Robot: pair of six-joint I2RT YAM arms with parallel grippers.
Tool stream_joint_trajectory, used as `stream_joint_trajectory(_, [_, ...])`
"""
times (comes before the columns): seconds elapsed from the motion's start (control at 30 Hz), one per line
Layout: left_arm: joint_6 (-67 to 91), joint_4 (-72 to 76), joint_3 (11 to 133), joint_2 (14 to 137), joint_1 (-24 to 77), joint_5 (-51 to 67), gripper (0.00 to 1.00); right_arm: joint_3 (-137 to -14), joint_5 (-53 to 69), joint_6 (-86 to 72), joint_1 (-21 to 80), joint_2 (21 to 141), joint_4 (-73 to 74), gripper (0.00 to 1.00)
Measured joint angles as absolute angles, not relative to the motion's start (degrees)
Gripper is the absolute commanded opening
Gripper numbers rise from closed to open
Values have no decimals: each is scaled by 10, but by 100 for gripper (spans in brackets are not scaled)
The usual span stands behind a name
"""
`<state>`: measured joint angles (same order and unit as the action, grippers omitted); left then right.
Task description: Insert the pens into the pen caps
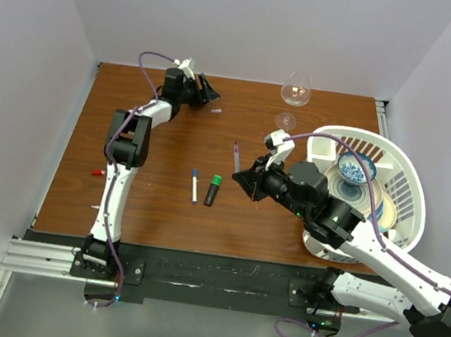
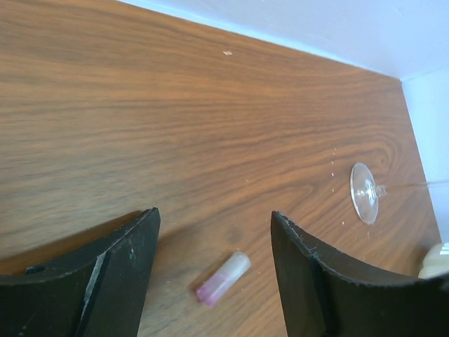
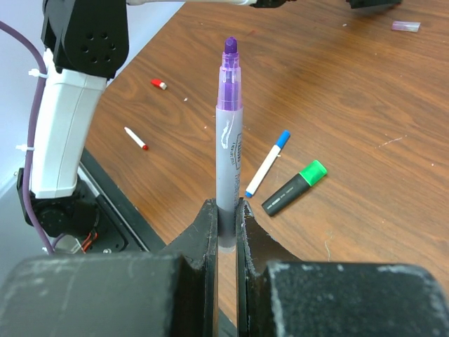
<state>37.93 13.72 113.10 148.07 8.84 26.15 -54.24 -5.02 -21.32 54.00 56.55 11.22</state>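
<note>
My left gripper [image 1: 205, 91] is open at the far edge of the table. In the left wrist view its jaws [image 2: 212, 225] stand wide on either side of the pale pink cap [image 2: 223, 279], which lies flat on the wood [image 1: 216, 110]. My right gripper [image 1: 245, 178] is shut on the thin grey pen [image 3: 229, 140], held above the table with its purple tip [image 3: 230, 46] bare. A white pen with a blue end [image 1: 194, 186] and the black marker with a green cap [image 1: 213, 190] lie side by side mid-table. A red cap [image 3: 159, 84] and a white red-tipped pen [image 3: 135, 137] lie near the left arm.
A wine glass [image 1: 295, 90] stands at the back, its foot showing in the left wrist view [image 2: 364, 192]. A white basket [image 1: 404, 200] holding a blue bowl [image 1: 356, 167] and plates fills the right side, under my right arm.
</note>
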Motion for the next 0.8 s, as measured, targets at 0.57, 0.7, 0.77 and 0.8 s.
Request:
stream_joint_trajectory(0.57, [298,98,1086,1442,127,253,59,-529,-50,-214,540,489,131,0])
stream_joint_trajectory(0.7, [255,67,1065,1418,141,223,58,-526,-50,-215,540,471,133,0])
stream_joint_trajectory(0.77, [233,49,1053,1404,151,206,57,-522,-50,-216,540,460,134,0])
stream_joint_trajectory(0.8, [223,37,1049,1398,157,199,57,-519,-50,-217,540,454,135,0])
